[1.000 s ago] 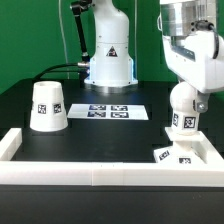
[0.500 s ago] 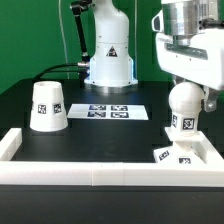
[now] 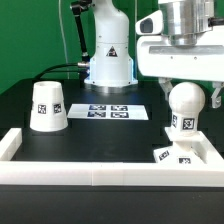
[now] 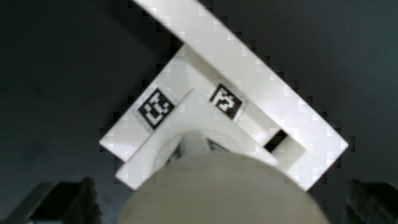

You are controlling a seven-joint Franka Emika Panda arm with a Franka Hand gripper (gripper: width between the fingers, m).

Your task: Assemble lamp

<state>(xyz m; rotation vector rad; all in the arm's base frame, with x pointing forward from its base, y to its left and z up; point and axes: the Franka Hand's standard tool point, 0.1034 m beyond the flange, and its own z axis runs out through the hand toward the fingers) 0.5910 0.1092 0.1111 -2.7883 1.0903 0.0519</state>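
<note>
The white rounded bulb (image 3: 183,108) stands upright on the low angular base (image 3: 180,153) at the exterior view's right, inside the corner of the white rail. My gripper (image 3: 188,84) hangs just above the bulb's top, open, with a finger on either side and nothing held. In the wrist view the bulb (image 4: 214,185) fills the space between my dark fingers (image 4: 64,200), apart from both, and the tagged base (image 4: 214,110) lies beyond it. The tapered shade (image 3: 47,106) stands alone at the exterior view's left.
The marker board (image 3: 108,111) lies flat at the table's middle. A white rail (image 3: 90,168) runs along the front and side edges. The arm's white pedestal (image 3: 108,60) stands at the back, with a cable beside it.
My gripper has stayed at the same height, and its jaws have spread. The bulb stays standing on the base.
</note>
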